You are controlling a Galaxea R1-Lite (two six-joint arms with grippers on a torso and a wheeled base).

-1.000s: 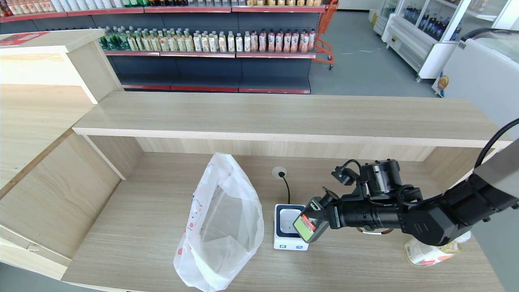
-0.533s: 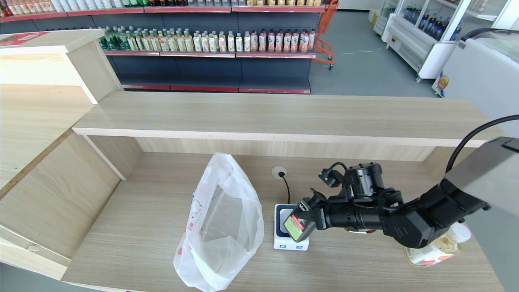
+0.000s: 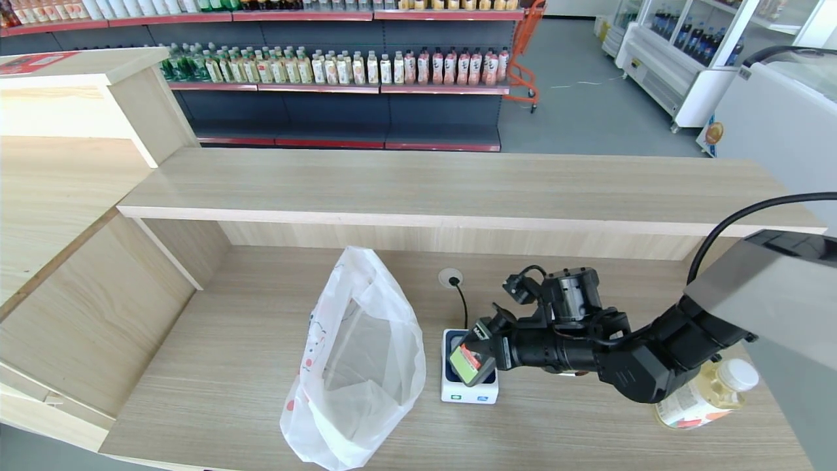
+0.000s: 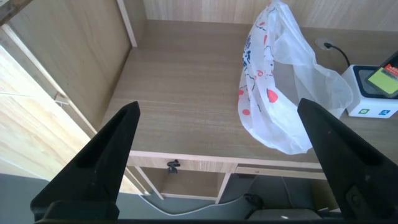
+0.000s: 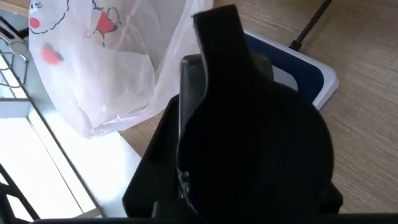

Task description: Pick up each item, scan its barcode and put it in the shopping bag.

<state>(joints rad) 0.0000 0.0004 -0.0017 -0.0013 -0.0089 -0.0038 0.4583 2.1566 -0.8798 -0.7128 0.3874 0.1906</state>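
While I hold the green-labelled packet point(image 3: 468, 365) clamped in the right gripper point(image 3: 482, 347), lower centre-right of frame, it tilts over the barcode scanner point(image 3: 468, 392), presumably presenting its code.

The right tool point(image 3: 476, 352) and the green packet point(image 3: 465, 365) it grips cover most of the scanner point(image 3: 468, 394) face. The right arm hides part of the bottle point(image 3: 709, 396) (its cap stays clear). The shopping bag point(image 3: 356, 366) is clipped by the head view's lower edge, at the desk's near side. The packet's print is too small to read.
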